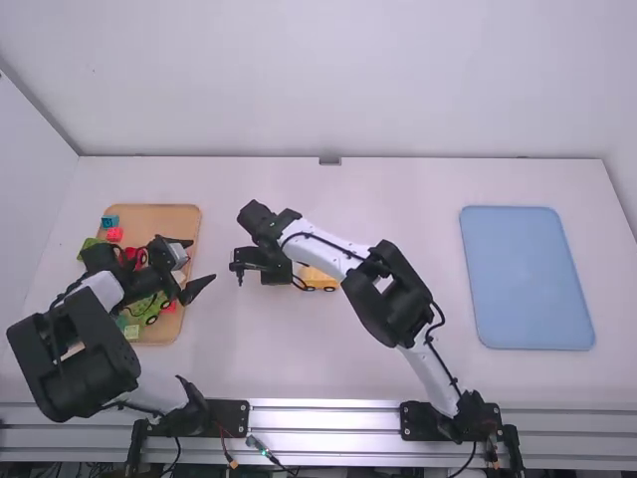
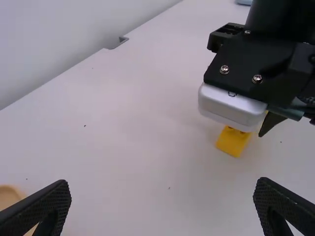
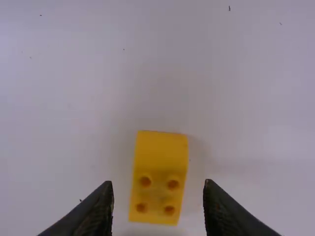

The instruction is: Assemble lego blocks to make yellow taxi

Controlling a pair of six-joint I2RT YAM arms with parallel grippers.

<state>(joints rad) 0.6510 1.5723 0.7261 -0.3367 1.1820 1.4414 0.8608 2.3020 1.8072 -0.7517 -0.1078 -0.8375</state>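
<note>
Behind everything we see a pale wall, and in front of it the white table (image 1: 398,373), over which both tools are placed. The right gripper (image 1: 276,267) is near the middle of this table, and in the high view we find the yellow piece (image 1: 318,280), with dark wheels, just beside it, on the side away from the left gripper (image 1: 203,259). In the right wrist view, the right gripper (image 3: 158,184) has its two fingers apart, with a gap wider than the piece. There the yellow piece appears between the lines of the fingers, and it reaches also forward past their tips. It shows four studs at one end and a smooth top at the other, and we see a space on each side of it, so it is not held.

The left gripper (image 2: 162,184) stands very wide, and we see nothing between its fingers except the table surface. In the high view it is at the edge of the tan tray (image 1: 183,217). Nearer to the camera than this gripper, a green wheeled piece (image 1: 147,307) lies in the tray; on the far side of it there are a teal block (image 1: 109,221) and a red block (image 1: 114,234). The blue tray (image 1: 528,284) is well apart from both tools, to the right.
</note>
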